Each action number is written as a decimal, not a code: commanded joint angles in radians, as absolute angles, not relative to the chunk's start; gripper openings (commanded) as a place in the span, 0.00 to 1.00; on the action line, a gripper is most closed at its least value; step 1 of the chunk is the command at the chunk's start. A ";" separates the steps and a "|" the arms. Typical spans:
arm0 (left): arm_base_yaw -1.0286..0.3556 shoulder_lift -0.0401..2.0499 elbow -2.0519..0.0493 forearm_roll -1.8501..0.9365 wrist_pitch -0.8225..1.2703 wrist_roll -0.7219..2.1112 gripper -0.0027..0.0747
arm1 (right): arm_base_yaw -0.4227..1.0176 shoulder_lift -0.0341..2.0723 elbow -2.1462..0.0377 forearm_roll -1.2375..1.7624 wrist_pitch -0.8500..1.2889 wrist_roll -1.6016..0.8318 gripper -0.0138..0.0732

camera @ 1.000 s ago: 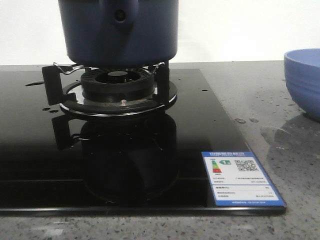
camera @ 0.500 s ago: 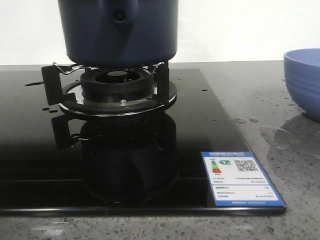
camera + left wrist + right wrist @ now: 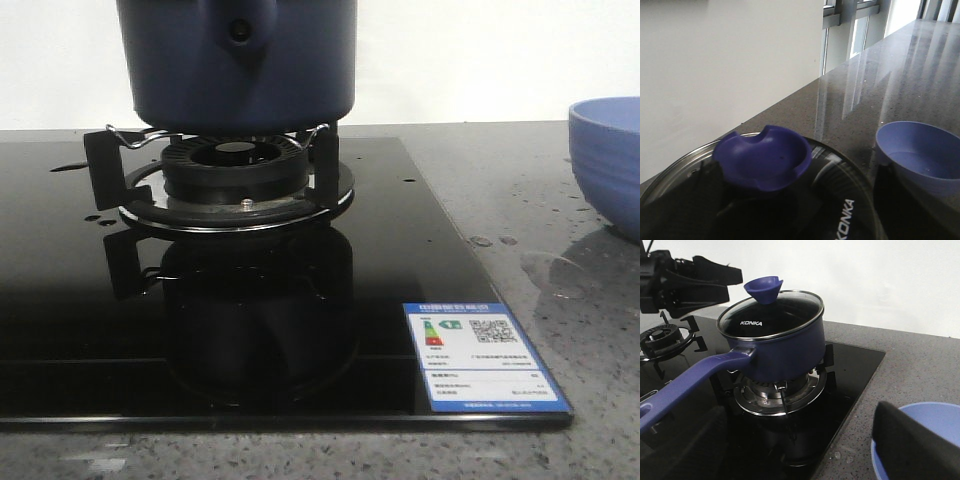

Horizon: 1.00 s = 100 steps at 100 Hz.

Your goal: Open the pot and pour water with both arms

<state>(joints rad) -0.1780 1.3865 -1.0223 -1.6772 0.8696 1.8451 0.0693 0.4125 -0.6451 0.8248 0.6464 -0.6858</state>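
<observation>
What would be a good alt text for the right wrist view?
A dark blue pot with a glass lid sits on a gas burner of a black stove. Its long handle points toward the camera, and a blue bowl stands on the grey counter.

The dark navy pot stands upright on the burner, its glass lid on, long handle toward the near side. Water lies as a puddle and drops on the counter at right.

Observed: 1 pot with 1 glass lid, 1 blue bowl, 2 burners, 1 energy label on 1 hob.
</observation>
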 commanded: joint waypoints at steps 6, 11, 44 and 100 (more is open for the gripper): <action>-0.180 1.383 -1.058 -1.757 0.859 1.861 0.77 | 0.069 0.431 -0.676 0.849 0.596 -0.699 0.78; -0.180 1.391 -1.058 -1.777 0.855 1.878 0.77 | 0.069 0.431 -0.676 0.849 0.594 -0.699 0.78; -0.212 1.481 -1.119 -1.832 0.852 1.941 0.77 | 0.069 0.453 -0.676 0.849 0.594 -0.699 0.78; -0.267 1.576 -1.184 -1.845 0.847 1.963 0.76 | 0.069 0.453 -0.676 0.858 0.602 -0.697 0.78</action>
